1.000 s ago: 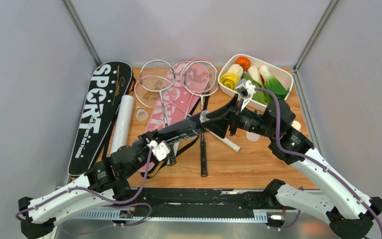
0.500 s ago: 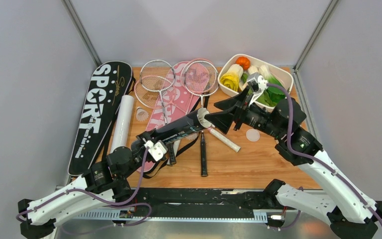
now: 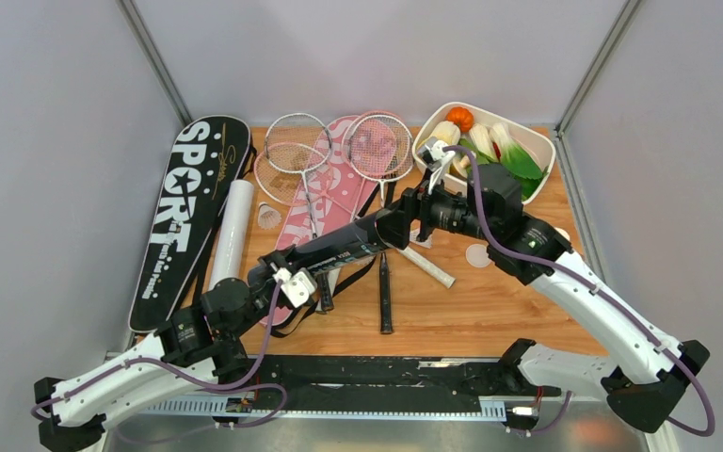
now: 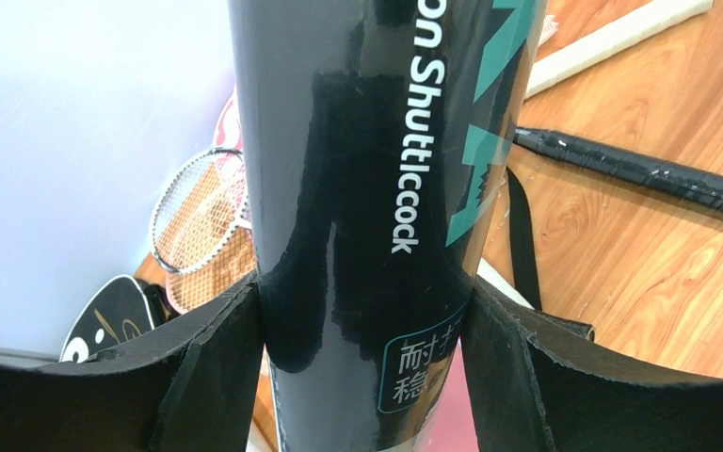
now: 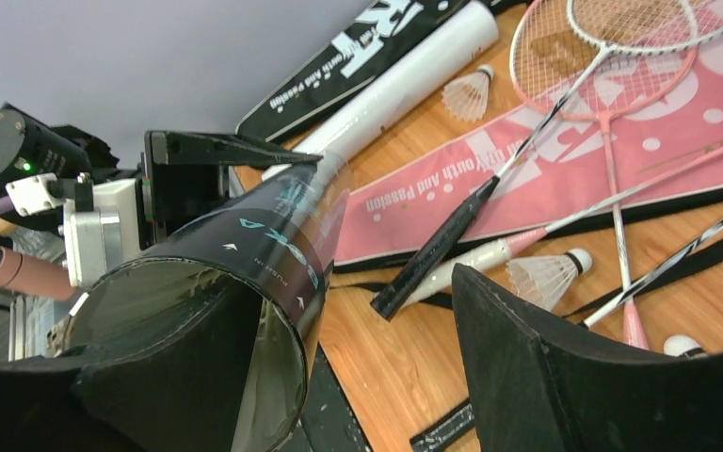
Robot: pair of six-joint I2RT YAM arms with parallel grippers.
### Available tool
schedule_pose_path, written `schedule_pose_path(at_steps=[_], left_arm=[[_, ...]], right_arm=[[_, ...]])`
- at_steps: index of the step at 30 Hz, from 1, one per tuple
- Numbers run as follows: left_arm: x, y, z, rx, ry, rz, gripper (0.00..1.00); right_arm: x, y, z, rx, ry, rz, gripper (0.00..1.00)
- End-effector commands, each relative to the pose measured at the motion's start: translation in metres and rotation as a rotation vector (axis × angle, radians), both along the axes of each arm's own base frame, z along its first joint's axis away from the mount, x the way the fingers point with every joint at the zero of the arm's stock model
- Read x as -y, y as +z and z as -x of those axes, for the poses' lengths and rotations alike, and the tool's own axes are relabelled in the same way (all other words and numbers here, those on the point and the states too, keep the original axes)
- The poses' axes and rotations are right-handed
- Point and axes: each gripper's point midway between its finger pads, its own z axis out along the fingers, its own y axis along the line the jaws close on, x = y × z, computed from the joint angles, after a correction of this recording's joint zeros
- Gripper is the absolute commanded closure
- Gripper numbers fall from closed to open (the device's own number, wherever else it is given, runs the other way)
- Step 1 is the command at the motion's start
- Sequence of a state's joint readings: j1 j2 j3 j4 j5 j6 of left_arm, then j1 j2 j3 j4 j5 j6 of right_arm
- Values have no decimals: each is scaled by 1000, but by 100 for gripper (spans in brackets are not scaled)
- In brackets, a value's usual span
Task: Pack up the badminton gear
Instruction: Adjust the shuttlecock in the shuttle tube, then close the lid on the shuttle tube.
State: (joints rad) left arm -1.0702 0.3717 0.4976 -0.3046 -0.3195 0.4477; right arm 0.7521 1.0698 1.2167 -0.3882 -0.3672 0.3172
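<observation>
- The left pincer (image 4: 362,367) pinches a black tube (image 3: 339,250), its two pads pressed against the tube's sides; white lettering reading "Shuttlecock" and teal marks run along the tube in the left wrist view.
- The tube slants up off the table toward the right arm, its open end (image 5: 188,348) facing the right pincer.
- The right pincer (image 3: 412,221) stands spread at the tube's mouth; in the right wrist view one pad overlaps the rim and the other (image 5: 565,367) stands off to the side. Whether the near pad touches the rim cannot be told.
- Just under the tube lie a black racket handle (image 3: 384,292) and a white one (image 3: 428,267) on the wooden table (image 3: 490,311).
- A pink cover (image 3: 325,193) lies flat in the middle of the table with thin-framed rackets (image 3: 377,146) resting across it.
- A white shuttlecock (image 3: 268,216) sits between the pink cover and a white tube (image 3: 232,231).
- In the right wrist view another shuttlecock (image 5: 546,273) lies beside the racket shafts, near the pink cover's edge.
- A black cover (image 3: 188,212) marked "SPORT" lies along the table's left side, beside the white tube.
- A white bowl (image 3: 538,141) of toy vegetables stands at the far right corner.
- Plain grey walls (image 3: 56,141) close the table in on the left, back and right.
</observation>
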Motion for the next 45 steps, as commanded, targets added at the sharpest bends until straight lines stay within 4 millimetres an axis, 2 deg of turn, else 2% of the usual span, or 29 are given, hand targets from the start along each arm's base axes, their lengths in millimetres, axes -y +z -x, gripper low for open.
schedule_pose_path(at_steps=[1, 6, 9, 13, 17, 19, 29, 33, 35, 37, 41, 45], left_arm=[[7, 37, 0, 82, -23, 117, 100], [7, 35, -2, 79, -17, 102, 100], [8, 33, -2, 92, -28, 93, 100], [11, 36, 0, 123, -51, 91, 100], [7, 35, -1, 122, -42, 74, 100], [5, 33, -2, 122, -27, 68, 100], [-6, 19, -9, 79, 56, 49, 100], [-5, 20, -9, 70, 58, 51, 100], [-5, 20, -9, 67, 58, 54, 100], [-5, 22, -9, 65, 62, 63, 100], [-7, 24, -8, 62, 67, 87, 100], [-5, 24, -5, 58, 49, 109, 100]], right_arm=[[-1, 10, 6, 31, 40, 12, 25], [3, 13, 1, 45, 4, 29, 20], [-3, 13, -3, 33, 14, 37, 19], [-22, -5, -3, -19, 104, 68, 23], [-17, -14, -5, -13, 77, 98, 21], [-12, -7, -4, 10, 59, 96, 19], [41, 56, 1, 129, -138, 34, 16], [52, 60, 0, 147, -189, 27, 17], [66, 48, -14, 145, -303, 65, 19], [90, 23, -36, 127, -474, 145, 24], [141, -44, -70, 56, -773, 332, 46], [168, -114, -85, -51, -888, 482, 52]])
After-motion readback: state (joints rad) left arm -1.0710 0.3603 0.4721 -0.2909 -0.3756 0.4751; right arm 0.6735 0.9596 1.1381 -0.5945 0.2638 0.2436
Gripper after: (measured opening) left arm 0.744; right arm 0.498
